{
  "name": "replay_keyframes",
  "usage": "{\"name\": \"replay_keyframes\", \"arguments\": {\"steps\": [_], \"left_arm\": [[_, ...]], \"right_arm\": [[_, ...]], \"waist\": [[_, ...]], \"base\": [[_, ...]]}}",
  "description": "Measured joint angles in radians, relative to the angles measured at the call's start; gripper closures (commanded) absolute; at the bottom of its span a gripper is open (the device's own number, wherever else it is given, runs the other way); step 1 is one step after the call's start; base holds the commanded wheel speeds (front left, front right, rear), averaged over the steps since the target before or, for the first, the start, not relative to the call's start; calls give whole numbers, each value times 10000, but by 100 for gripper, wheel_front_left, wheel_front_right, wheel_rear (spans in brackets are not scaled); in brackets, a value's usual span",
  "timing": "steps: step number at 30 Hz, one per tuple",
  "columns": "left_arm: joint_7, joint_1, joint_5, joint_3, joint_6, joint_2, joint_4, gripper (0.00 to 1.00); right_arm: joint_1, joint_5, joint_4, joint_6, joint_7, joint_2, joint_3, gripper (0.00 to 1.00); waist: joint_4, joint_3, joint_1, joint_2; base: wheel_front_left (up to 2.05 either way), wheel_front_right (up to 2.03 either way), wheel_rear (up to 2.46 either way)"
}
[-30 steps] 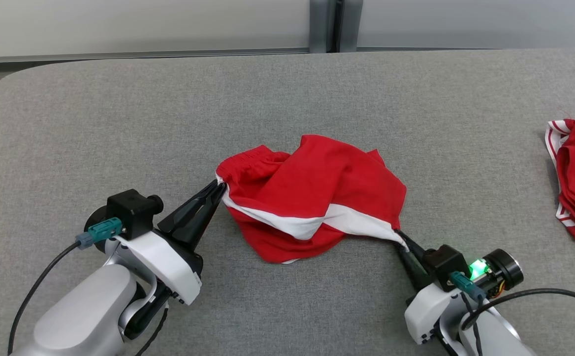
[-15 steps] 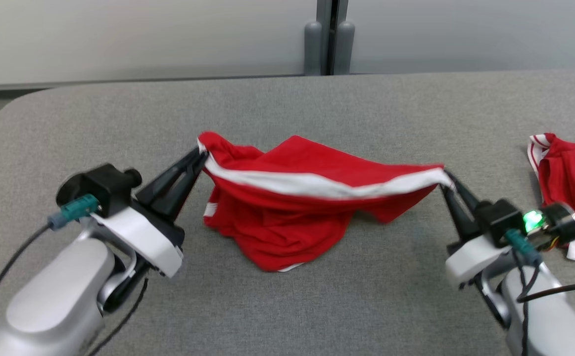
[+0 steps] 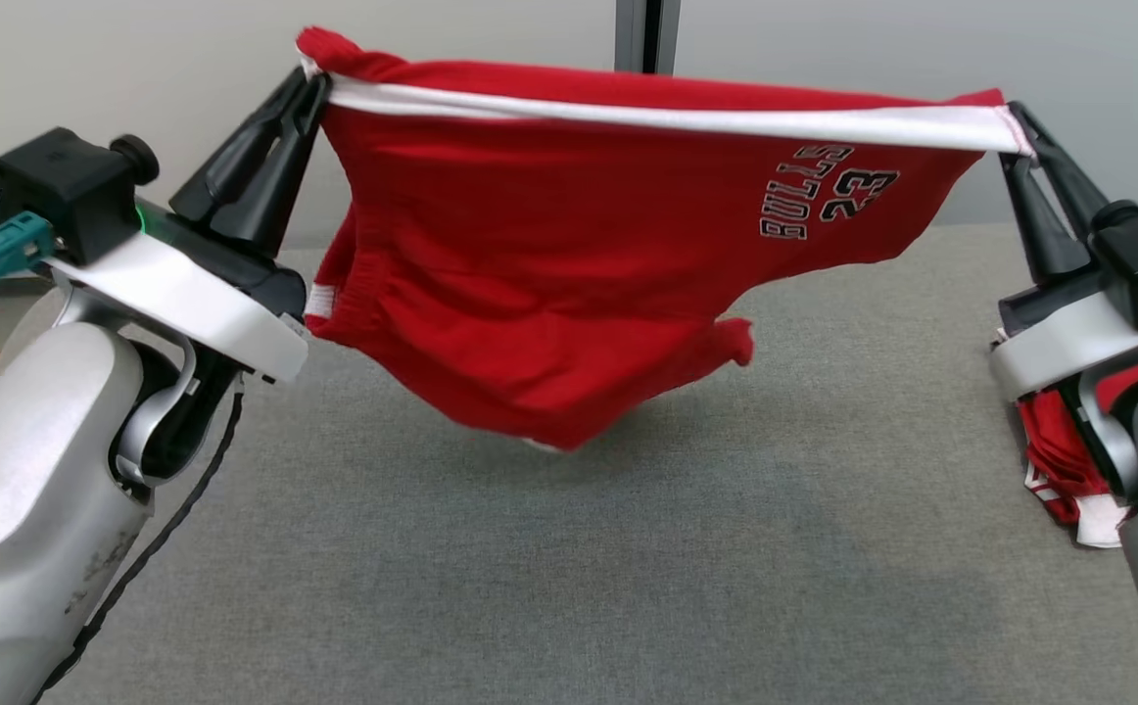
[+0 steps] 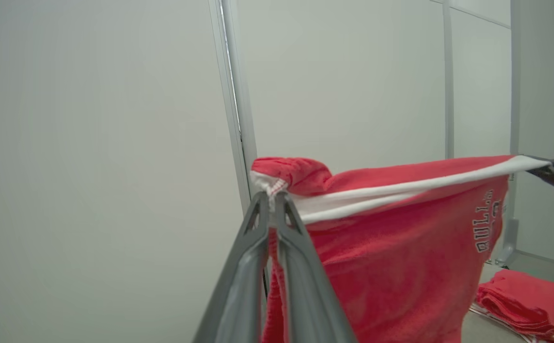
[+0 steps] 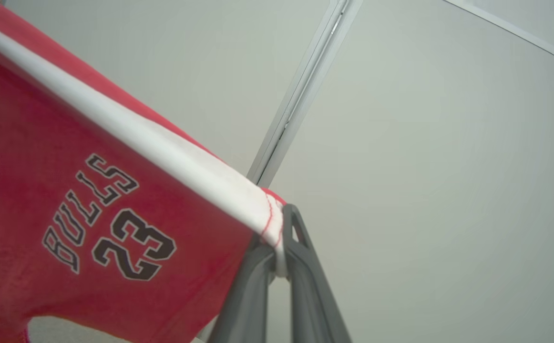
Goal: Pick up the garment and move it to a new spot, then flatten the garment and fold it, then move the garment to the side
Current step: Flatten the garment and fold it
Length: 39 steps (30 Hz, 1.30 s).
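Left gripper (image 3: 312,86): two long dark fingers pressed together, pinching one corner of the red cloth shorts with the white side stripe (image 3: 549,245) at the gathered waistband end; the left wrist view gives the close look, tips closed on a bunched red-and-white stitched edge, no gap between them. Right gripper (image 3: 1017,122): likewise clamped tight, holding the opposite end of the white stripe; the right wrist view shows the white band nipped between the finger tips, with red stitching at the nip.

Both grippers are raised and well apart; the stripe runs taut between them as the top edge; the rest of the shorts hangs below in a sagging red sheet over the grey felt-covered table (image 3: 628,548), with a shadow beneath; whether the lowest fold touches the felt I cannot tell.

Black-outlined lettering "BULLS 23" (image 3: 824,201) sits near the right gripper's end; turned on its side in the head view, slanted but readable in the right wrist view, cut to part of the word in the left wrist view.

The left wrist view also catches the right gripper's dark tip at the far end of the stripe, and a second pile of red and white cloth (image 4: 525,297) lying on the table beyond; in the head view that pile is partly hidden behind the right arm. Behind all this is a pale wall with a grey upright post (image 3: 645,34).
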Motion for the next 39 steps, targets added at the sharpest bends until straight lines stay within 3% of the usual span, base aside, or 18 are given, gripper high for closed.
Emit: {"name": "replay_keyframes", "arguments": {"steps": [3,9,20,25,29,34,39], "left_arm": [[178,40,-150,213,479,107,-602,100],[529,506,-483,336,974,244,-1429,100],[1233,229,-1289,748,1043,399,-1699,100],[1595,-1036,-1567,1114,648,368,-779,100],[1546,-2822,-1419,1421,299,272,600,100],[880,-4986,-1014,1701,-10,-134,2665,100],[-44,-6469,-780,1873,-362,-656,4278,100]], "right_arm": [[67,151,-838,4,541,-207,-84,100],[612,359,-1776,4,1197,-393,-257,100],[-292,926,-2222,6,2173,-782,123,100],[-2285,1223,-1509,6,2552,-1043,1083,100],[-4715,1505,-35,8,2426,-541,1478,100],[-7666,334,2176,12,1260,353,1308,100],[-8990,-999,3848,23,13,1252,616,100]], "waist": [[-19,-163,-1,0],[-32,-171,0,0],[-85,673,0,0],[-180,1532,0,0],[-298,2438,0,0],[-527,3513,0,0],[-733,4313,0,0]], "base": [[0,0,0],[0,0,0],[0,0,0],[0,0,0],[0,0,0],[0,0,0],[0,0,0]]}}
